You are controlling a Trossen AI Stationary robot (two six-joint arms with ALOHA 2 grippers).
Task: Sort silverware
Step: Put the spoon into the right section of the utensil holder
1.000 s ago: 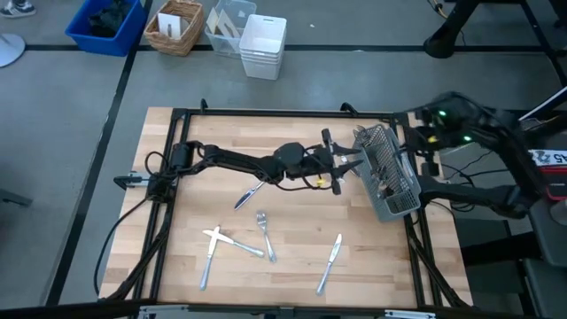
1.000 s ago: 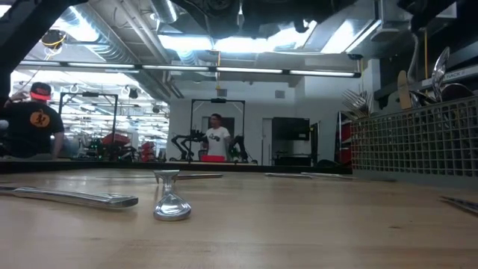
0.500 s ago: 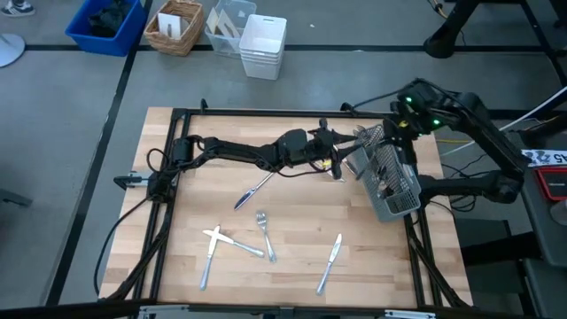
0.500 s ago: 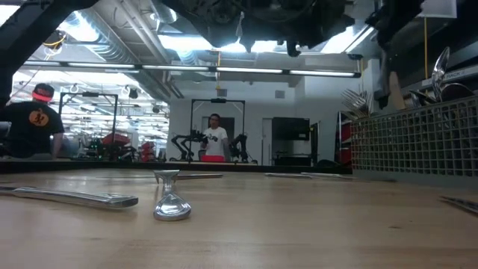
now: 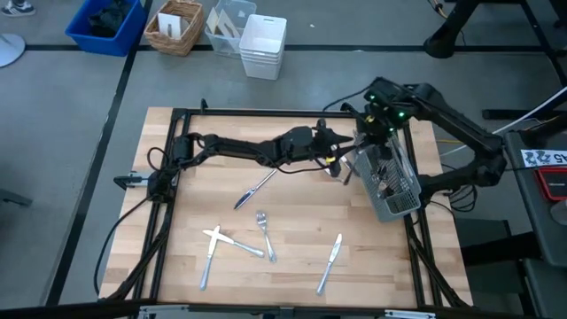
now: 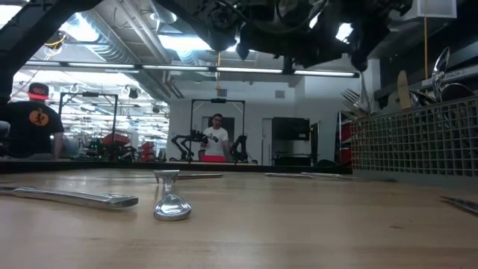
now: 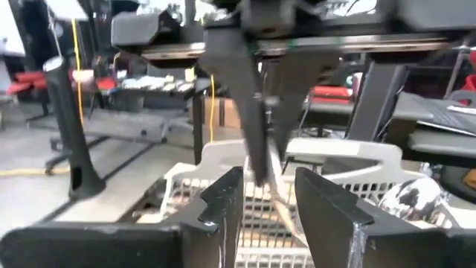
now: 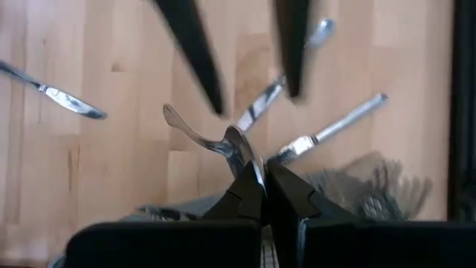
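My right gripper (image 5: 366, 146) hangs by the far end of the dark mesh caddy (image 5: 396, 190), shut on a silver spoon (image 8: 199, 132). Coming in from the left, my left gripper (image 5: 347, 153) meets it with its fingers (image 7: 223, 201) open on either side of that spoon (image 7: 277, 190). The right wrist view shows the left fingers (image 8: 195, 56) just beyond the spoon. More silverware lies on the wooden table: a knife (image 5: 253, 189), a fork (image 5: 265, 235), two crossed pieces (image 5: 221, 241) and another knife (image 5: 330, 261). Fork tines and spoon bowls stick up out of the caddy (image 6: 414, 142).
A black frame (image 5: 266, 113) runs round the table. Beyond its far edge on the floor stand a blue bin (image 5: 106, 22), a wicker basket (image 5: 174, 27) and a white bin (image 5: 263, 44). Two people (image 6: 33, 123) (image 6: 216, 138) are in the room behind.
My right arm has swung left from the table's right edge to the caddy's far end and met the left gripper. The left gripper shifted slightly. The silverware on the table lies as before.
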